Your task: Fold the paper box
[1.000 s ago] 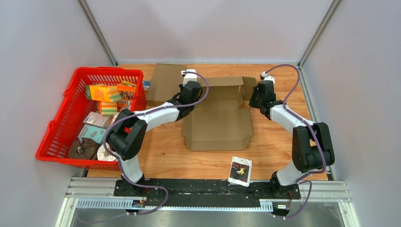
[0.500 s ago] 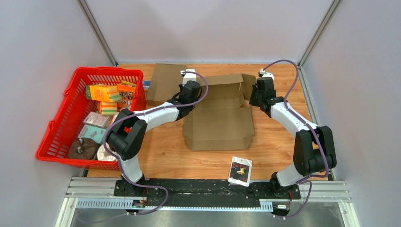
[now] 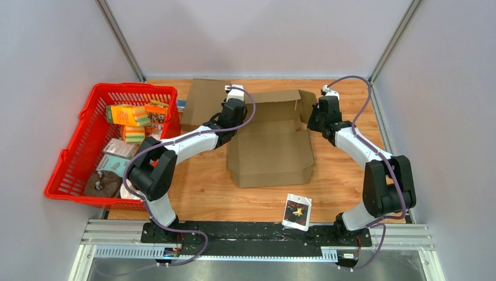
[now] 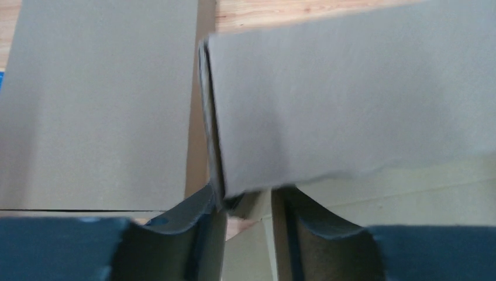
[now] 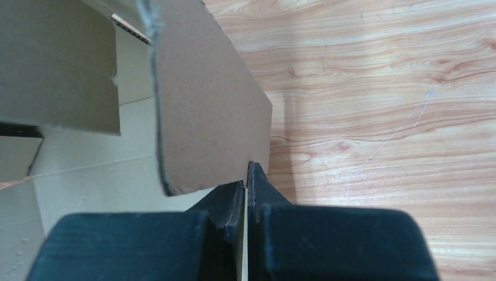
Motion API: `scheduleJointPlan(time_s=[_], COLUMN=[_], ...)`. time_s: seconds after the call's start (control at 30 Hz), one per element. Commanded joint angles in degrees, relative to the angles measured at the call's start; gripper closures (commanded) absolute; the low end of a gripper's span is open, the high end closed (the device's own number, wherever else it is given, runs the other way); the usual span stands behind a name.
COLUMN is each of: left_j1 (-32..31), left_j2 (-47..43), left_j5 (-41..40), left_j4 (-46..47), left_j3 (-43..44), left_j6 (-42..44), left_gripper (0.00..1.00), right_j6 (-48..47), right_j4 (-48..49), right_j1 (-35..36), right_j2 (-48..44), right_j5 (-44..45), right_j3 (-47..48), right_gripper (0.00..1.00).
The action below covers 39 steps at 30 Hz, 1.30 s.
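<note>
One box (image 3: 272,146) lay open at mid desk (image 3: 199,181). The right fingers (image 5: 231,202) were closed on its right flap. The left fingers (image 4: 202,213) stood apart, its left flap between them. One basket (image 3: 76,158) and one packet (image 3: 297,212) lay apart from it.

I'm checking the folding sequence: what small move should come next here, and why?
Probably swing the right gripper inward, folding its pinched side flap over the paper box. That flap stands upright, and the left gripper has its jaws apart around the left side flap, not clamping it.
</note>
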Motion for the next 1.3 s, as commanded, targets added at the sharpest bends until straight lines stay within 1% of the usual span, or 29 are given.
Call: scheduleJointPlan(time_s=[0.0, 0.07, 0.1, 0.13, 0.23, 0.3, 0.37, 0.4, 0.43, 0.47, 0.5, 0.53, 0.57, 0.6, 0.63, 0.67, 0.7, 0.73, 0.8, 0.83, 0.93, 0.97, 1.0, 1.03, 1.07, 1.1, 1.17, 1.2, 1.27], left_j1=[-0.3, -0.3, -0.3, -0.3, -0.3, -0.3, -0.3, -0.3, -0.4, -0.9, -2.2, -3.1, -4.4, -6.7, -7.8, -8.5, -8.9, -9.6, -9.9, -9.9, -10.0, -10.0, -10.0, -10.0, -10.0, -10.0, -10.0, -10.0, -9.9], left_j2=[-5.9, -8.6, -9.8, -11.2, -19.5, -22.3, -25.1, -25.5, -24.9, -23.6, -21.9, -17.9, -15.6, -13.3, -8.3, -5.8, -3.4, 1.3, 5.0, 7.5, 11.1, 12.6, 14.3, 17.2, 18.5, 19.7, 22.4, 23.3, 25.8], left_j5=[2.1, 2.1, 2.1, 2.2, 3.5, 5.1, 6.9, 9.5, 13.3, 21.9, 25.5, 31.0, 31.9, 32.5, 34.2, 35.2, 36.4, 38.9, 41.2, 43.1, 43.7, 43.7, 43.8, 44.1, 44.2, 44.5, 44.3, 44.2, 42.8], left_j4=[-2.8, -4.2, -4.8, -5.3, -6.0, -6.0, -8.6, -7.7, -2.3, 1.0, 3.5, 8.3, 10.4, 11.9, 15.4, 15.6, 14.8, 14.0, 15.2, 17.4, 20.3, 18.7, 15.9, 11.9, 12.0, 13.5, 16.6, 16.0, 9.9], left_j3=[-1.1, -2.5, -3.2, -5.5, -10.9, -13.3, -15.3, -15.8, -17.0, -17.3, -17.1, -15.6, -14.6, -13.2, -10.3, -8.0, -5.4, -0.7, 2.2, 3.7, 5.8, 7.6, 9.7, 13.3, 14.0, 14.1, 14.6, 17.0, 20.0], left_j6=[0.8, 0.1, -0.7, -1.1, -3.6, -5.4, -5.8, -4.9, -4.0, -3.3, -2.9, -2.7, -2.1, -1.1, -0.9, -1.5, -1.9, -2.2, -4.6, -5.4, -6.8, -7.2, -8.0, -8.5, -9.2, -12.0, -14.3, -15.2, -15.3], left_gripper=[0.52, 0.41, 0.33, 0.31, 0.30, 0.30, 0.31, 0.43, 0.48, 0.50, 0.62, 0.68, 0.75, 0.78, 0.80, 0.87, 0.89, 0.92, 0.93, 0.93, 0.93, 0.95, 1.00, 1.00, 1.00, 1.00, 1.00, 1.00, 1.00], right_j6=[1.5, 1.3, 1.4, 1.3, 1.2, 1.6, 2.1, 2.5, 3.8, 4.0, 4.4, 4.8, 5.0, 5.0, 4.9, 4.8, 4.6, 4.4, 4.0, 3.9, 3.9, 3.9, 4.2, 4.5, 4.6, 4.8, 4.8, 5.0, 5.3], right_j4=[8.3, 8.9, 9.1, 9.5, 10.7, 10.7, 10.7, 10.7, 10.8, 10.5, 10.5, 10.7, 10.7, 10.7, 10.7, 12.3, 12.4, 12.1, 11.5, 11.5, 11.5, 9.9, 9.9, 9.9, 10.0, 10.0, 9.9, 9.9, 9.8], right_j1=[-0.1, -0.1, -0.1, -0.1, -0.2, -0.3, -0.3, -0.2, -0.3, -0.3, -0.2, -0.1, -0.2, -0.2, -0.2, -0.3, -0.3, -0.3, -0.3, -0.2, -0.3, -0.3, -0.2, -0.2, -0.2, -0.2, -0.3, -0.1, 0.1], right_j2=[-0.6, 0.1, 0.1, 0.1, 0.0, 0.2, 0.2, 0.1, 0.2, 0.2, 0.4, 0.3, 0.3, 0.6, 0.6, 0.7, 0.8, 0.9, 1.1, 1.1, 1.4, 1.5, 1.6, 1.6, 1.6, 1.6, 1.9, 1.9, 2.0], right_j5=[-1.1, -1.2, -1.2, -1.0, -1.1, -1.9, -2.6, -3.0, -3.3, -3.7, -4.6, -4.7, -4.7, -4.7, -4.7, -4.7, -4.7, -4.7, -4.4, -4.6, -4.4, -4.7, -4.7, -4.7, -4.7, -4.7, -4.7, -4.7, -4.7], right_j3=[-1.3, -1.5, -1.7, -2.2, -3.0, -3.0, -3.2, -3.2, -3.1, -2.8, -2.8, -3.0, -3.2, -3.2, -3.2, -3.3, -3.2, -3.0, -2.4, -2.1, -1.6, -1.4, -1.4, -1.4, -1.4, -1.3, -1.0, -1.0, -1.0], right_gripper=[1.00, 1.00, 1.00, 1.00, 1.00, 1.00, 1.00, 1.00, 1.00, 1.00, 1.00, 1.00, 1.00, 1.00, 1.00, 1.00, 1.00, 1.00, 1.00, 1.00, 1.00, 1.00, 1.00, 1.00, 1.00, 1.00, 1.00, 1.00, 1.00])
